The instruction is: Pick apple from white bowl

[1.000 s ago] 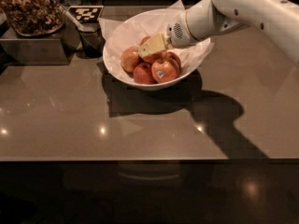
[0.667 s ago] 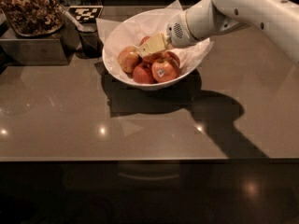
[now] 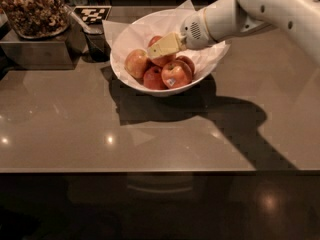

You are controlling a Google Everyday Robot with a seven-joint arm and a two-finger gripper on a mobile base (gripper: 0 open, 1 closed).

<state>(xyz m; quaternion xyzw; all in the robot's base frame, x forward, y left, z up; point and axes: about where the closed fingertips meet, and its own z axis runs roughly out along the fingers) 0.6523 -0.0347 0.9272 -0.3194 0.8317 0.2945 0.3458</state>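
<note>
Claw: claw (image 3: 152, 50) slants over the rim, probably to clear it, onto the rear apple; grip state: cannot tell.
Apple: round red-orange apple (image 3: 162, 60), nested among others in the wide glossy white paper-lined bowl (image 3: 125, 79).

The red-orange apple (image 3: 163, 61) lies in the middle of the paper-lined white bowl (image 3: 159, 90), which stands upright near the far edge of the worktop (image 3: 100, 134). The hand's fingers are around this apple.
</note>
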